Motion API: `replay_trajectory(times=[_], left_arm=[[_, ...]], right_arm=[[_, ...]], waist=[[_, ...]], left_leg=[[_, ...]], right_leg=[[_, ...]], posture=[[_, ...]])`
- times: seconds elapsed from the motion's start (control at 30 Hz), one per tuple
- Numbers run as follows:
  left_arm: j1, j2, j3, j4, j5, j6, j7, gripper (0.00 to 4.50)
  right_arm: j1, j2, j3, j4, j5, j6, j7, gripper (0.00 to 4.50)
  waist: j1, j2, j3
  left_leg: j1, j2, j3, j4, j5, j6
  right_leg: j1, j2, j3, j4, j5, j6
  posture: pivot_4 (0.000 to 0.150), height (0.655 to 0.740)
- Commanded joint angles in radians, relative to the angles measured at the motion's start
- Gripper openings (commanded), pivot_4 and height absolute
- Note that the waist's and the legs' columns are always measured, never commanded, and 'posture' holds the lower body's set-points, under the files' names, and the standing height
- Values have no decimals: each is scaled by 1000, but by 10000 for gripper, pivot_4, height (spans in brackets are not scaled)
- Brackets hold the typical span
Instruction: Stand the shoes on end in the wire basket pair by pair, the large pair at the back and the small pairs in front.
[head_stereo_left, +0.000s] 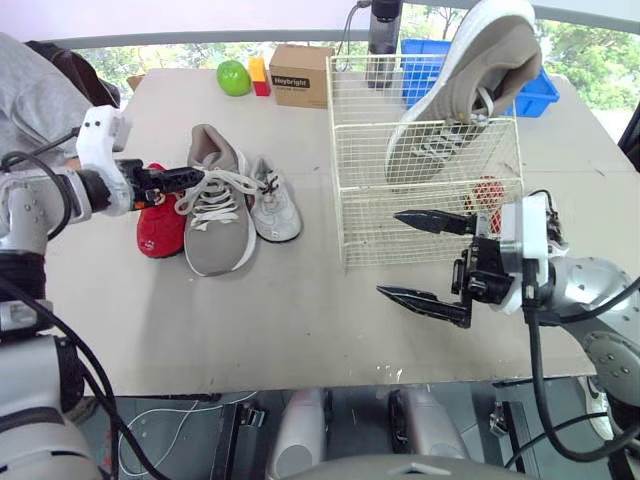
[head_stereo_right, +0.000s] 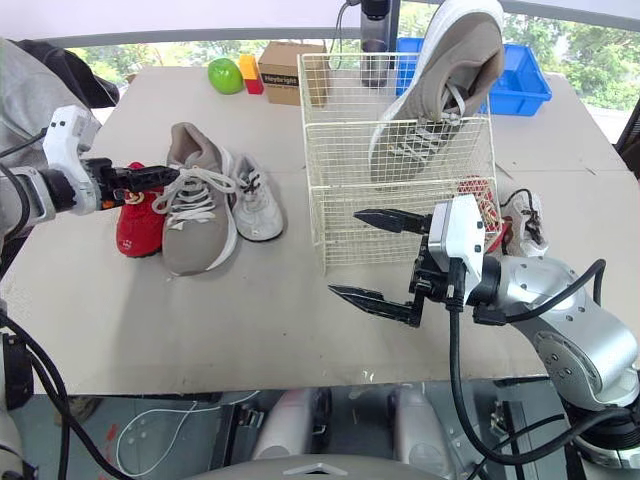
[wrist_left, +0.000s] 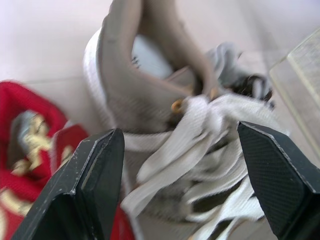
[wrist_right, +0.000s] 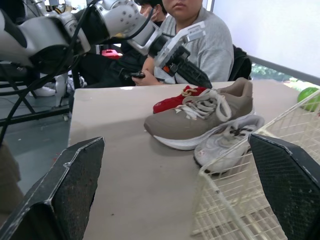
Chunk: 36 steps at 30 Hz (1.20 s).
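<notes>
Lg shoe on table (head_stereo_left: 215, 215): taupe upper, white laces, white sole. Lg shoe in basket (head_stereo_left: 470, 90): same taupe, white sole. Sm white shoe (head_stereo_left: 273, 203): white w/ grey. Sm red shoe (head_stereo_left: 160, 228): red, yellowish trim. Wire basket (head_stereo_left: 400, 245): cream grid mesh. Table (head_stereo_left: 300, 310): beige. Bin (head_stereo_left: 535, 95): blue. Round fruit (head_stereo_left: 233, 77): green.

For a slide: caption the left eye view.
Left gripper open at the laces of the large grey shoe; its mate leans on end in the wire basket; right gripper open.

large grey shoe (head_stereo_left: 468, 92) on end in wire basket (head_stereo_left: 420, 225); matching grey shoe (head_stereo_left: 215, 215), red shoe (head_stereo_left: 158, 228), white shoe (head_stereo_left: 276, 205) on table (head_stereo_left: 300, 320).
</notes>
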<state>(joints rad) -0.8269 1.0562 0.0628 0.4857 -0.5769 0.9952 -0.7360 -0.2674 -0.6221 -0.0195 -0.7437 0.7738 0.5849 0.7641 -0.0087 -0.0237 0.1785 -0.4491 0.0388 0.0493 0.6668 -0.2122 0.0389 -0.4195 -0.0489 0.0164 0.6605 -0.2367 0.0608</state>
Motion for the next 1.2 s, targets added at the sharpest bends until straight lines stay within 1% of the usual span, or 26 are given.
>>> replay_trajectory(times=[0.03,0.1,0.17,0.23,0.33,0.43,0.47,0.5,0.53,0.57,0.63,0.7,0.73,0.77,0.8,0.9,1.0,1.07,1.13,1.2], left_arm=[[-67,-50,-82,149,128,-100,-61,38675],[-104,-92,-138,267,218,-189,-81,38675],[-143,-127,-168,380,277,-246,-122,38675],[-177,-149,-194,461,311,-264,-204,38675],[-236,-184,-189,574,348,-282,-256,38675],[-277,-214,-178,649,385,-296,-271,30547],[-282,-220,-179,665,401,-302,-278,26106],[-284,-225,-176,675,410,-309,-284,20660],[-286,-228,-172,683,417,-314,-289,18195],[-295,-229,-144,687,408,-308,-286,17875],[-314,-220,-96,683,392,-289,-286,11035],[-328,-194,-42,625,354,-210,-300,5153],[-333,-186,-11,596,334,-167,-294,3157],[-334,-174,19,547,308,-105,-292,2375],[-329,-164,44,497,289,-54,-282,2360],[-284,-129,138,295,232,120,-213,2360],[-227,-119,264,90,191,254,-98,2359],[-227,-150,372,-60,157,341,-10,2358],[-252,-194,448,-172,131,410,58,2358],[-277,-256,490,-267,114,409,122,2358]], right_arm=[[2,-9,-32,-47,21,-12,-24,44671],[2,-13,-36,-63,28,-7,-41,44671],[2,-18,-44,-76,39,0,-58,44671],[5,-26,-51,-87,46,5,-72,44671],[11,-39,-59,-100,54,8,-92,44671],[15,-45,-54,-108,53,11,-108,45000],[15,-45,-52,-111,54,12,-113,45000],[14,-46,-51,-113,54,14,-120,45000],[14,-47,-50,-115,54,16,-124,45000],[14,-47,-51,-115,55,17,-129,45000],[15,-51,-52,-112,52,18,-133,45000],[13,-50,-53,-101,49,14,-133,45000],[11,-48,-51,-95,46,11,-133,45000],[11,-47,-50,-89,42,7,-129,45000],[12,-46,-49,-83,39,4,-126,45000],[14,-44,-55,-70,45,-5,-112,45000],[12,-45,-63,-52,51,-12,-96,45000],[10,-48,-67,-36,48,-18,-83,45000],[7,-52,-72,-23,48,-23,-71,45000],[7,-54,-77,-15,48,-28,-65,45000]], waist=[[5,0,0],[12,0,0],[19,-1,-1],[20,-1,-1],[22,-1,-2],[24,-1,-2],[24,-1,-2],[24,-1,-2],[24,-1,-3],[24,-1,-3],[24,-1,-3],[24,-1,-2],[23,-2,-2],[23,-3,-1],[22,-6,1],[19,-10,2],[11,-10,3],[7,-10,3],[14,-11,3],[16,-11,3]], left_leg=[[0,0,0,0,0,0],[0,0,0,1,0,0],[0,0,0,2,0,0],[0,0,1,2,0,0],[0,0,1,2,0,0],[1,0,0,2,0,0],[0,0,0,3,0,0],[0,0,0,3,0,0],[0,0,0,3,0,0],[0,0,0,3,0,0],[0,0,0,3,0,0],[0,0,-1,3,0,1],[0,0,-1,3,0,1],[-1,0,-1,3,0,1],[-2,0,-1,3,0,1],[-4,1,-3,3,0,0],[-4,3,-7,3,0,0],[-4,3,-8,3,0,0],[-4,2,-9,3,0,0],[-4,2,-10,3,0,0]], right_leg=[[0,0,0,0,0,0],[0,0,0,0,0,0],[1,0,0,0,0,0],[1,0,0,0,0,0],[1,0,0,1,-1,-1],[1,0,0,1,-1,-2],[1,0,0,1,-1,-2],[2,0,0,1,-1,-2],[2,0,0,1,-1,-1],[2,-1,0,1,0,0],[2,-1,0,1,0,0],[2,-1,0,1,0,1],[2,-1,0,0,0,1],[2,-1,-1,0,0,1],[1,-1,-1,0,1,2],[0,0,-2,1,1,2],[-1,-1,-1,1,1,2],[-1,-1,-1,1,1,2],[-1,-1,-2,1,1,2],[0,-1,-3,2,1,2]], posture=[[1500,7400],[1500,7400],[1500,7400],[1500,7400],[1500,7400],[1500,7400],[1500,7400],[1500,7400],[1500,7400],[1500,7400],[1500,7400],[1500,7400],[1500,7400],[1500,7400],[1500,7400],[1500,7400],[1500,7400],[1500,7400],[1500,7400],[1500,7400]])
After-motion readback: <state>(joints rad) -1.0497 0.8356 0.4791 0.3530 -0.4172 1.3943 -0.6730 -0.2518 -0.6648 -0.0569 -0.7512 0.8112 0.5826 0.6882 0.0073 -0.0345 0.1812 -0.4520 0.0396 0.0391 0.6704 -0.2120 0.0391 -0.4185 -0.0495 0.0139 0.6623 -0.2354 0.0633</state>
